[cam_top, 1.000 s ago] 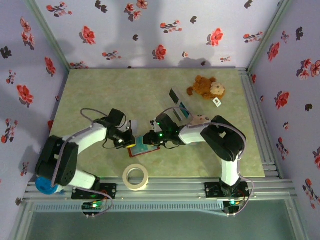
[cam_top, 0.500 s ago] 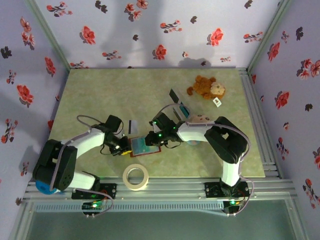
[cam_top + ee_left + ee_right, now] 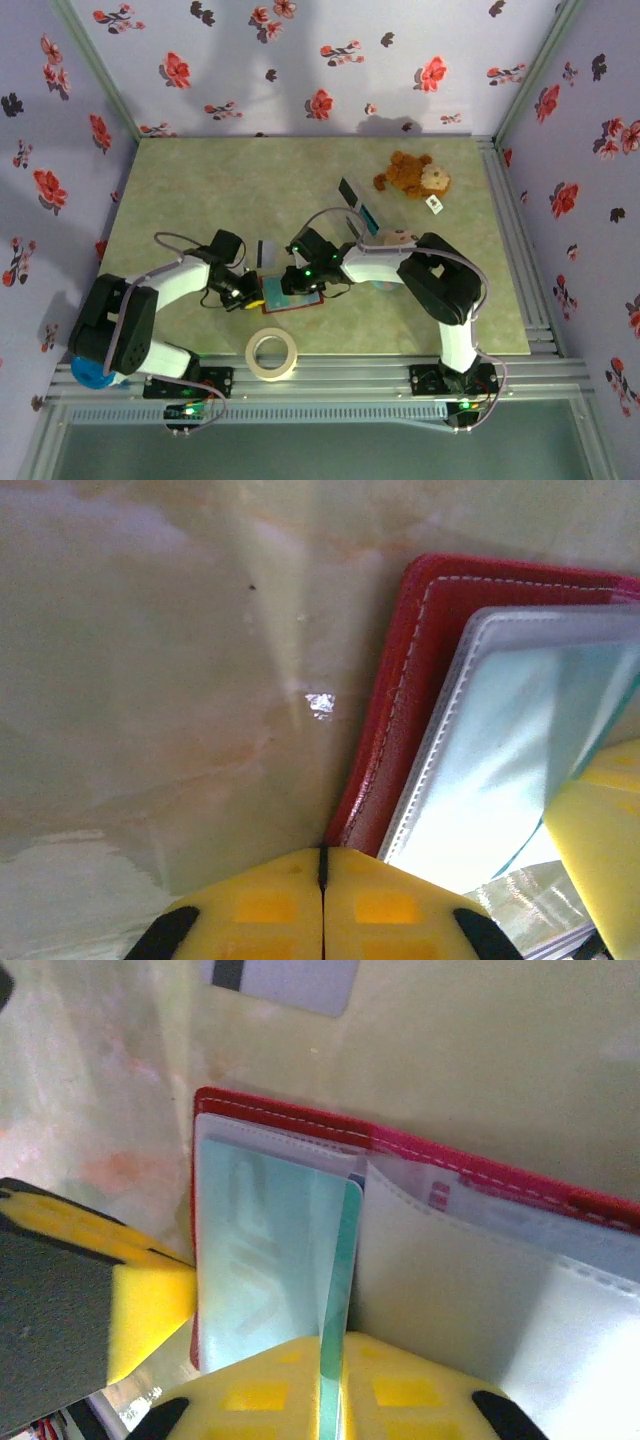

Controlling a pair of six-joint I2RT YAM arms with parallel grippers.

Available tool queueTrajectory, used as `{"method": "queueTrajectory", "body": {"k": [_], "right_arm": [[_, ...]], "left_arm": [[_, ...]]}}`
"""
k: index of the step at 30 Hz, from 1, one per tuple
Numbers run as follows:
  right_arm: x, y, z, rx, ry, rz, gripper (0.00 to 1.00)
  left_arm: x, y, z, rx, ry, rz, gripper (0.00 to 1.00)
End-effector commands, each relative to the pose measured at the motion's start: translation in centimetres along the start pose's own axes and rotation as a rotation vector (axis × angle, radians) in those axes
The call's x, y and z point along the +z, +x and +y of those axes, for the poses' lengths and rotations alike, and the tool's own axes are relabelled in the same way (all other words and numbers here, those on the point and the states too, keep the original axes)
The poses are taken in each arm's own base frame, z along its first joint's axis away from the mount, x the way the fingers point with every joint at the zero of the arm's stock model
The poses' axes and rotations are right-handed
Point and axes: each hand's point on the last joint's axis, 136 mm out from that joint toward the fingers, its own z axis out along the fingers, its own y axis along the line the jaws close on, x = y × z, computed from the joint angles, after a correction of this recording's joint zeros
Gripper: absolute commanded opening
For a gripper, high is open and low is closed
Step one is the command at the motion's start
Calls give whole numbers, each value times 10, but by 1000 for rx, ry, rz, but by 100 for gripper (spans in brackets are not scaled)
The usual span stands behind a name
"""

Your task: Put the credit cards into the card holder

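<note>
The red card holder (image 3: 300,1110) lay open on the worktop (image 3: 480,1050), near the front edge between the two arms. Its clear pockets (image 3: 470,1290) faced up. The right fingers (image 3: 305,1390) pinched a teal credit card (image 3: 340,1280) edge-on, its far corner at the seam between the two pocket panels. The left fingers (image 3: 295,905) were pressed together with nothing visible between them, their tip touching the holder's red left border. A grey card (image 3: 285,975) with a dark stripe lay on the worktop just beyond the holder.

The step in hand looked like feeding the teal card into a pocket. To do it well, the card probably needed tipping down until nearly flat with the panel, with its leading edge found under the pocket lip before any push. The left fingers could brace the border so the holder did not slide. A steep or skewed push would likely buckle the thin sleeve.
</note>
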Motion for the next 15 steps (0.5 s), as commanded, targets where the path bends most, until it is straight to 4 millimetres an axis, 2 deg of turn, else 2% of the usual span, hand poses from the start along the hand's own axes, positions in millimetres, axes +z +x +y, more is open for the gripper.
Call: {"method": "queueTrajectory", "body": {"k": [1, 10, 15], "right_arm": [[10, 9, 16, -19, -29, 39, 16], [-23, 8, 9, -83, 91, 12, 33], [-41, 14, 4, -134, 140, 24, 44]], "left_arm": [[4, -8, -13, 32, 59, -22, 7], [0, -7, -12, 37, 55, -32, 7], [-6, -7, -14, 49, 69, -49, 10]]}}
